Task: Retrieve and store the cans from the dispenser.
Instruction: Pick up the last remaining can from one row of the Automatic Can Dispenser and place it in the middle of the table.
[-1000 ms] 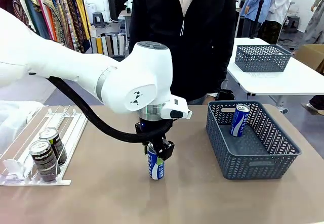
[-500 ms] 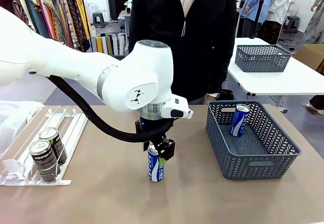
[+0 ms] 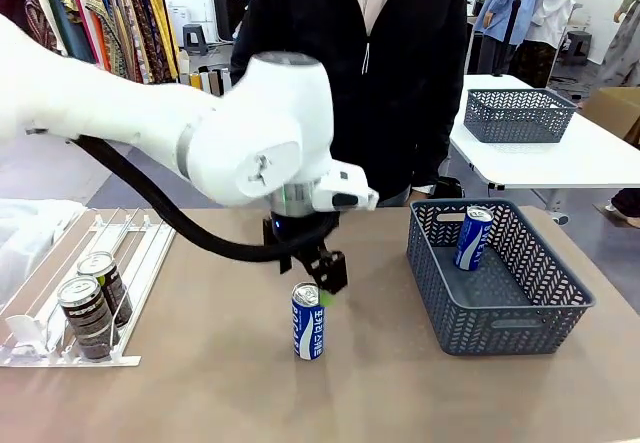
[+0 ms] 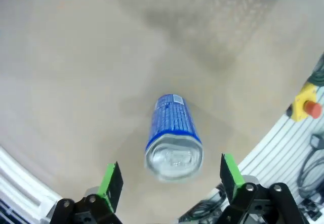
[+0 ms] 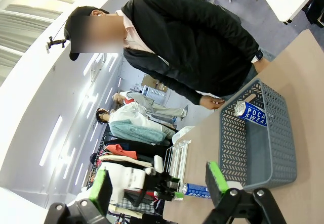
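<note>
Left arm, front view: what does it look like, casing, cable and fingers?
The left arm has rounded glossy white casings, a grey ring at one joint and a small black mark. A thick black cable loops beneath it. The left gripper is black, with bright green pads on its two fingers.

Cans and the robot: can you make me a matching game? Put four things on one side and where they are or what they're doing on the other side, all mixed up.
Things:
1. dark cans
2. middle can
3. basket
4. left fingers

Places or states:
A. open wide
B. holds one blue can
C. in the dispenser
D. upright on the table

Pairs: 1-C, 2-D, 3-B, 4-A
</note>
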Robot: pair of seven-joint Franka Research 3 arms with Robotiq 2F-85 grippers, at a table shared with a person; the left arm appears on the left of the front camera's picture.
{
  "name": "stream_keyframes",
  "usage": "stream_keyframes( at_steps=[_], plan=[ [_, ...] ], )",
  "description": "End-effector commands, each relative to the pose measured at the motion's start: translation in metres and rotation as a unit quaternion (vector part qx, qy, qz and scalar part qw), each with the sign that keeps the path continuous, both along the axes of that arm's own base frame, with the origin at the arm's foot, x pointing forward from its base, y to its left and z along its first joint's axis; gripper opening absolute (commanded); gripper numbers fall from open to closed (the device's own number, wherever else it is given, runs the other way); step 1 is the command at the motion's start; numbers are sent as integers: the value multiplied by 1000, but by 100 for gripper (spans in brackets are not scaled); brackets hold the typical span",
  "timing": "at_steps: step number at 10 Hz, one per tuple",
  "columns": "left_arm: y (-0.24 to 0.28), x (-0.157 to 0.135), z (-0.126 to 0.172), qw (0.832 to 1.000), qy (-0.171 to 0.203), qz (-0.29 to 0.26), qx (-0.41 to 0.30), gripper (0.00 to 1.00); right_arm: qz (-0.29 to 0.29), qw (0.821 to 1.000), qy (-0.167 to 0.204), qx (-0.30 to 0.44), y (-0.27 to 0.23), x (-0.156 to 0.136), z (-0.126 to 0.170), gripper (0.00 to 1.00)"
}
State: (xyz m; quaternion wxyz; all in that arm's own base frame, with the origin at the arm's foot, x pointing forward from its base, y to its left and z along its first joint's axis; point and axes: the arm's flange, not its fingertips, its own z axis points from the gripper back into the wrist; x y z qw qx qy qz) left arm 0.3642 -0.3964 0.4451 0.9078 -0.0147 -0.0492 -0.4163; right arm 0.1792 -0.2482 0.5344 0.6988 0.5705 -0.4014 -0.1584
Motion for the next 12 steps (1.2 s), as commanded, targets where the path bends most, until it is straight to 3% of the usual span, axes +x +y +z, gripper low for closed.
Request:
stream_keyframes(
  at_steps=[1,3,4,5,6,7,8,10,11,12],
  plan=[
    [52,-22,69,998,-3,14,-63,100,-1,1000,-17,-1,0,2,1,100],
    [126,-34,122,990,-6,45,-132,100,-1,1000,-17,-1,0,2,1,100],
    [189,-33,140,981,23,66,-182,100,-1,1000,-17,-1,0,2,1,100],
    [256,-29,150,963,31,137,-229,100,-1,1000,-17,-1,0,2,1,100],
    [323,-27,152,934,45,183,-304,100,-1,1000,-17,-1,0,2,1,100],
    [385,-26,144,899,39,269,-342,100,-1,1000,-17,-1,0,2,1,100],
    [446,-30,127,848,63,325,-414,100,-1,1000,-17,-1,0,2,1,100],
    [509,-41,90,771,98,312,-547,100,-1,1000,-17,-1,0,2,1,100],
    [523,-41,79,755,100,337,-553,100,-1,1000,-17,-1,0,2,1,100],
    [525,-40,75,746,111,313,-578,100,-1,1000,-17,-1,0,2,1,100]
  ],
)
